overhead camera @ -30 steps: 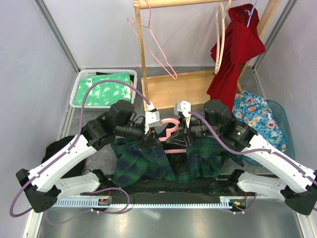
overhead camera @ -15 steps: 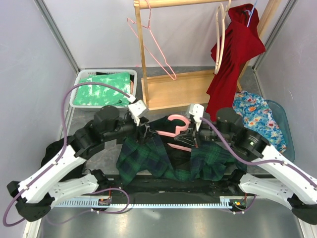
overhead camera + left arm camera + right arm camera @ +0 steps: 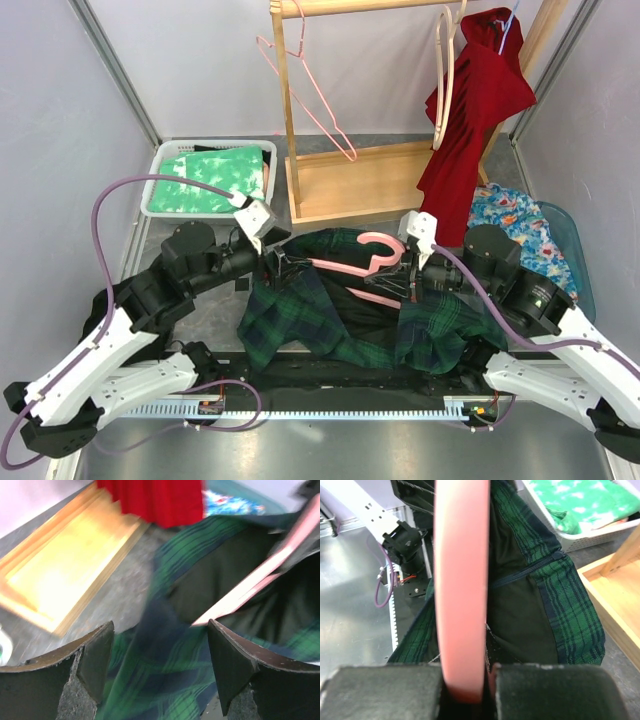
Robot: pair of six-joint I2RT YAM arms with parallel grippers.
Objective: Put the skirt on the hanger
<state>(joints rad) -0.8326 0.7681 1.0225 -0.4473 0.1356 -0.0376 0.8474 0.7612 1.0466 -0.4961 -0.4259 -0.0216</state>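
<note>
The dark green plaid skirt (image 3: 300,315) lies spread between the arms, its waist draped over the pink hanger (image 3: 362,262). My right gripper (image 3: 405,283) is shut on the hanger (image 3: 461,580) and holds it above the skirt's black lining (image 3: 517,625). My left gripper (image 3: 280,262) stands open just left of the skirt's waistband. Between its fingers (image 3: 92,655) only plaid cloth (image 3: 165,675) shows below, untouched. A pink hanger arm (image 3: 250,582) runs past the right finger.
A wooden rack (image 3: 370,178) stands behind, carrying a pink wire hanger (image 3: 312,92), a cream hanger (image 3: 443,75) and a red garment (image 3: 480,110). A white basket (image 3: 158,180) of green cloth sits back left. A teal bin (image 3: 572,250) with floral cloth sits right.
My left gripper has opened, let go near the hanger and drawn back to the left. The right gripper has carried the hanger rightward and closed tighter; the skirt has spread wider.
</note>
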